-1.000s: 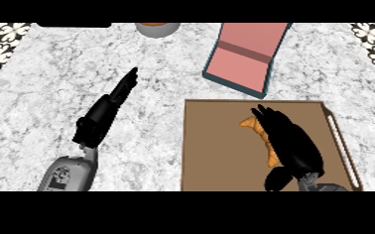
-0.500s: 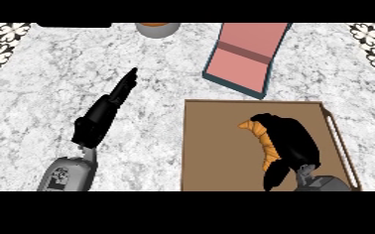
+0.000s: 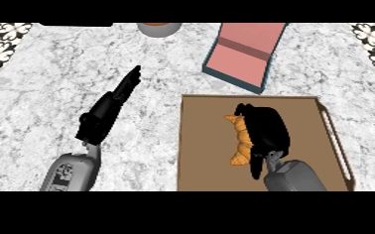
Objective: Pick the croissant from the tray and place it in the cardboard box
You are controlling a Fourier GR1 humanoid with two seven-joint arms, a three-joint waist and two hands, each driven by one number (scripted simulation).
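A golden croissant (image 3: 237,146) lies on the brown tray (image 3: 207,171) at the lower right of the head view. My right hand (image 3: 267,129) sits over the croissant's right side. Its fingers curl down round the far end and its thumb lies by the near end, hiding about half of the croissant. The cardboard box (image 3: 245,52), pink inside with dark teal walls, lies open just beyond the tray's far edge. My left hand (image 3: 108,110) rests on the marble counter to the left, open with straight fingers pointing away and nothing in it.
At the counter's far edge, left of the box, stands a round pot (image 3: 158,28) with an orange inside. The tray has a pale handle (image 3: 336,139) along its right side. A patterned wall borders both far corners.
My right hand has shifted left and slightly away from me over the croissant, and its fingers have curled from nearly straight to wrapped round it. The left hand has not moved.
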